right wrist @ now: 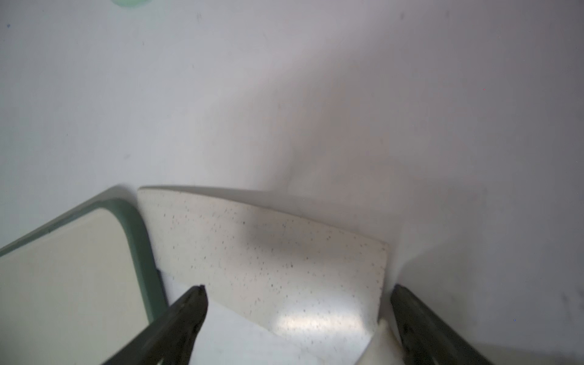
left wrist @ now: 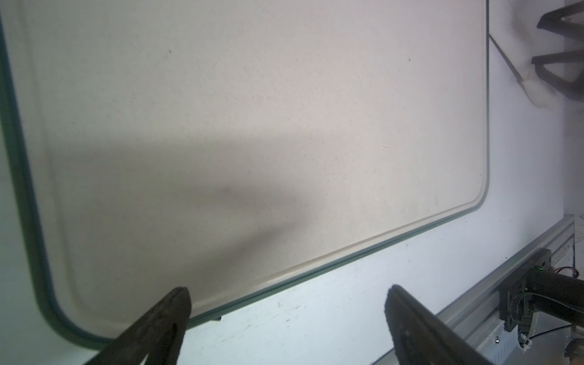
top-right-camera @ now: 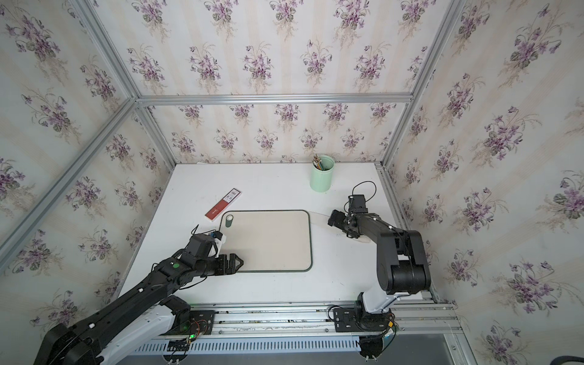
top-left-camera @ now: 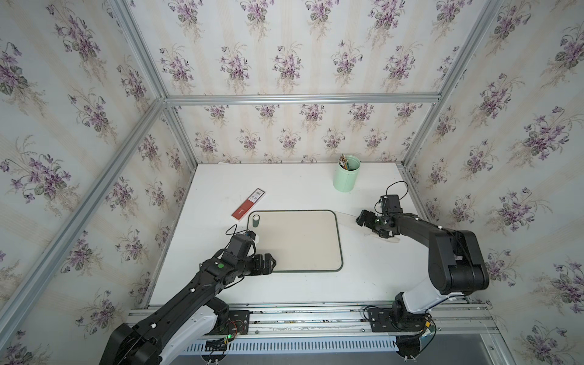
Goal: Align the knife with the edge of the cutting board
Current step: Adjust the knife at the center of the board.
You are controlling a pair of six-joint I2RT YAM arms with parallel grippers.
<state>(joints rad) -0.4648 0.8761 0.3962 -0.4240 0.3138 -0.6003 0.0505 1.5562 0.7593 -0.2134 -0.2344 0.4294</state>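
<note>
Hovers with right jaws spread astride the speckled cream cleaver knife [right wrist: 268, 268] aslant beside the far-right corner of the beige green-rimmed cutting board [right wrist: 63, 278], left jaws released over its near-left corner.

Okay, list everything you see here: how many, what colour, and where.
table: one, white, under everything.
board: one, beige with a dark green rim, middle of the table.
knife: one, cream and speckled, flat on the table by the board's right edge, angled to it.
box: one, red with white labels, just past the board's far left corner.
cup: one, mint green, far right of the table.
pencils: several, mixed colours, standing in the cup.
left gripper: one, black, open, over the board's near left corner.
right gripper: one, black, open, jaws either side of the knife.
</note>
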